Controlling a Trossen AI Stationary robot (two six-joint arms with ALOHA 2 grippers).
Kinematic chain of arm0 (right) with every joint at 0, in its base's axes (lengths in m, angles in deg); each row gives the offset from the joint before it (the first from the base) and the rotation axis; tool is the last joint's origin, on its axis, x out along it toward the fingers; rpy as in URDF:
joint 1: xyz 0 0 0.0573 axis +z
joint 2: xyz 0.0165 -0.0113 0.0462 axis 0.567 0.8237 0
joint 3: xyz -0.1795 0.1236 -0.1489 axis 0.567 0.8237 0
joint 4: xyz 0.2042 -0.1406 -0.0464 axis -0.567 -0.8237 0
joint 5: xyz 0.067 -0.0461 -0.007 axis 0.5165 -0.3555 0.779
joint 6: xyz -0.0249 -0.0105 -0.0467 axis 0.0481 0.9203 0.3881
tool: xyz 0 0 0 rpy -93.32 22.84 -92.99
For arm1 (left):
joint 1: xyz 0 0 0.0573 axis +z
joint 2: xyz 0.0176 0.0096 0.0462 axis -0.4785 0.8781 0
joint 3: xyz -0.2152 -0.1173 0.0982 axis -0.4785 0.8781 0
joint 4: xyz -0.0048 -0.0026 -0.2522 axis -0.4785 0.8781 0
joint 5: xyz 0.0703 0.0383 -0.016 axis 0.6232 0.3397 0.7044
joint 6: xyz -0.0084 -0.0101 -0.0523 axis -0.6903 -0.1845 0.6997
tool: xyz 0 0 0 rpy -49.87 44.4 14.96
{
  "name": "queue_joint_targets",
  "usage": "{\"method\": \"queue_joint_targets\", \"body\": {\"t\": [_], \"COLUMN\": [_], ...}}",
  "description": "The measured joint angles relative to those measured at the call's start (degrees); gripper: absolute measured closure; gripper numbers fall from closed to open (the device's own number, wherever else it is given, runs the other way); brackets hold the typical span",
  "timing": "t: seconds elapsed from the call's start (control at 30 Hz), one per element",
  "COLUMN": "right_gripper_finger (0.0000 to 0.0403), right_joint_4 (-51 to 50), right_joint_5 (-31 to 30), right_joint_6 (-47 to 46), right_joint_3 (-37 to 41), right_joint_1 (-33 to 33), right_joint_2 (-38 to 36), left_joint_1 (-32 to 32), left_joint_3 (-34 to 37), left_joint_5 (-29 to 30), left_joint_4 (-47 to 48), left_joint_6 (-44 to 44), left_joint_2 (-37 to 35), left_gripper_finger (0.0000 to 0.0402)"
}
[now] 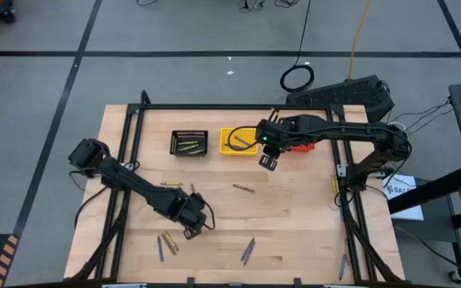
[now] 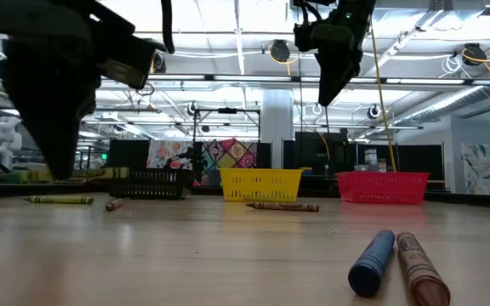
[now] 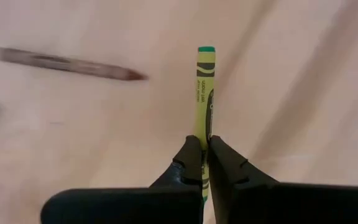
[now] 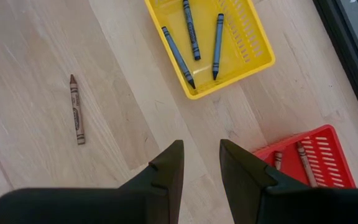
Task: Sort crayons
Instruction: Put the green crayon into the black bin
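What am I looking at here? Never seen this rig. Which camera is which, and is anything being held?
Two robot arms work at a wooden table, sorting crayons into mesh baskets. One camera looks down from above, one sits at table height, and one rides on each wrist. The left gripper is shut on a yellow-green crayon. The right gripper hangs open and empty near the yellow basket, which holds blue crayons. The red basket has brownish ones. Loose crayons lie around, like this brown crayon.
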Motion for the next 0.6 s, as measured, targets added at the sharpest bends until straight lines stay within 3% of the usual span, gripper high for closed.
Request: {"method": "queue_joint_targets", "body": {"t": [0.6], "right_gripper_finger": [0.0312], "right_joint_4": [-5.5], "right_joint_5": [1.5], "right_joint_6": [-7.2], "right_joint_3": [0.0], "right_joint_1": [4.6], "right_joint_2": [0.0], "left_joint_1": [15.9], "left_joint_3": [-0.1], "left_joint_5": [6.1], "left_joint_4": [8.7], "left_joint_6": [-19.6], "left_joint_2": [-4.8], "left_gripper_finger": [0.0402]}}
